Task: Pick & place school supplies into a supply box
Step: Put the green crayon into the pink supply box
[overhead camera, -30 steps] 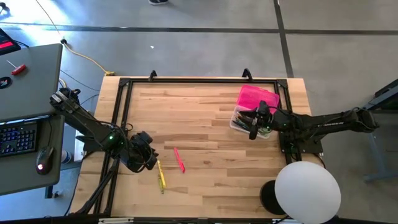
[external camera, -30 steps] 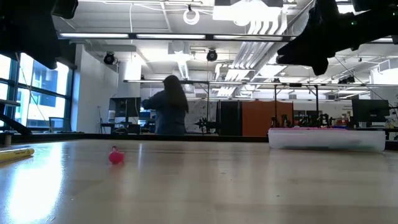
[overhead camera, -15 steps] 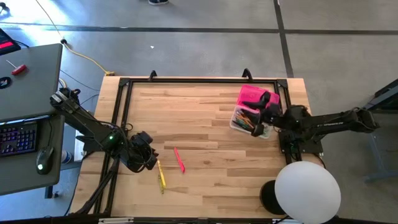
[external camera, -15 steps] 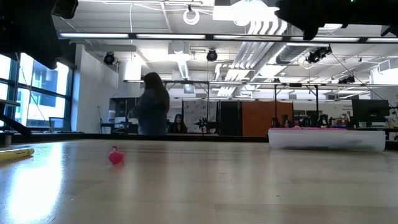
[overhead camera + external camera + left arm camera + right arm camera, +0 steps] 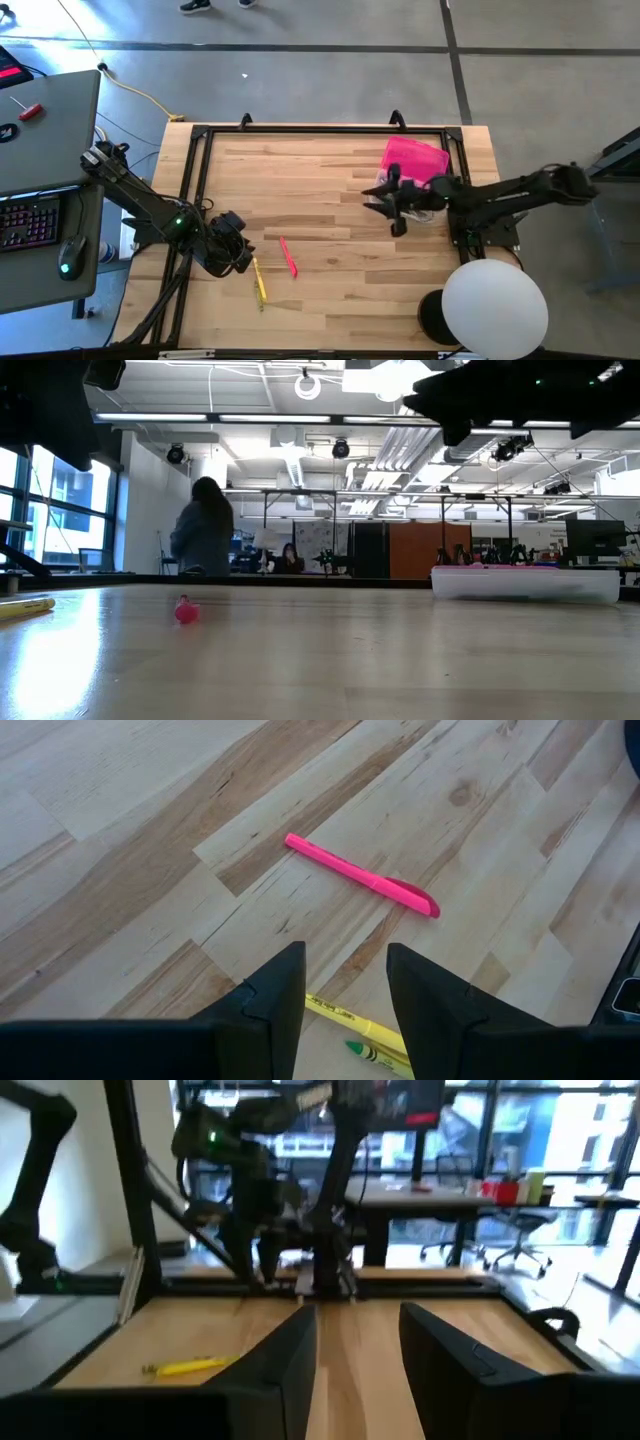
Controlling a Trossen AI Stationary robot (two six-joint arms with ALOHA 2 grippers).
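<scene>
- Wooden surface (image 5: pixel 330 290), pale planks inside a dark frame; behind it you have a large room with ceiling lights, where a person (image 5: pixel 203 528) stands far off.
- Supply box (image 5: pixel 412 172): clear, with its pink lid swung open on the far side; it sits near your right edge of the surface. The low view shows it as a shallow clear tray.
- Pink pen (image 5: pixel 288 256): lies flat on bare wood toward the left front, touching nothing.
- Yellow pencil (image 5: pixel 259 281): lies just beside the pink pen, on its left, under the left gripper. A green-tipped item shows next to it in the left wrist view; you cannot tell what it is.
- Left gripper (image 5: pixel 236 254): held well above the front left of the surface, beside the yellow pencil; jaws spread with nothing between them.
- Right gripper (image 5: pixel 385 195): raised above the surface just left of the supply box, pointing toward the left arm; jaws spread, holding nothing.
</scene>
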